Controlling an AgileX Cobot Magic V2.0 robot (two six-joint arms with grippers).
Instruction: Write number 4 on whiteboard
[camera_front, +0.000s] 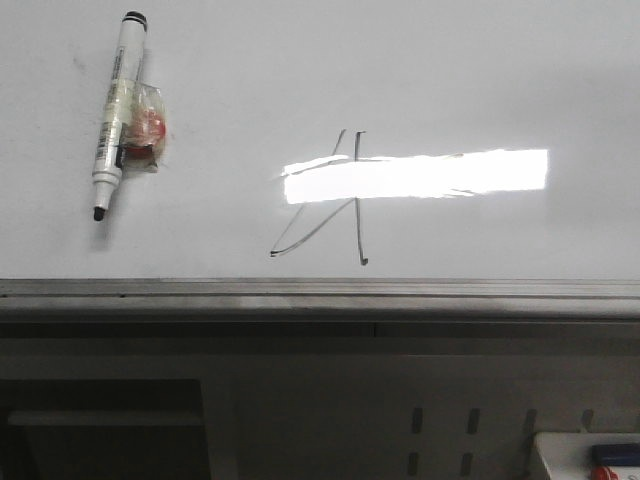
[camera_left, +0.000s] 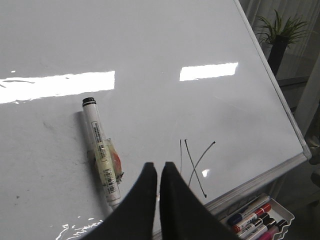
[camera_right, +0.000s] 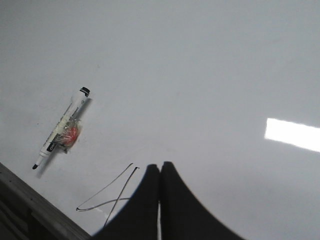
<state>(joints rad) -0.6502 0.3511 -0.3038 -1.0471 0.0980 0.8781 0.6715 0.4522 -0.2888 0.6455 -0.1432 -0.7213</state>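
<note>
The whiteboard (camera_front: 400, 70) lies flat, with a bright rectangular reflection across its middle. The number 4 (camera_front: 358, 225) is drawn near its front edge in thin dark strokes: a slanted line with a curved base, crossed by a vertical stroke. It also shows in the left wrist view (camera_left: 196, 170) and the right wrist view (camera_right: 116, 200). A white marker (camera_front: 117, 110) with a black cap and a red-and-clear wrap lies on the board at the far left, uncapped tip towards the front. My left gripper (camera_left: 158, 167) is shut and empty above the board between marker (camera_left: 101, 150) and 4. My right gripper (camera_right: 160, 167) is shut and empty beside the 4.
A grey metal rail (camera_front: 320, 290) runs along the board's front edge. A white tray (camera_left: 255, 220) with several coloured markers sits below that edge at the right. A potted plant (camera_left: 277, 35) stands beyond the board's right side.
</note>
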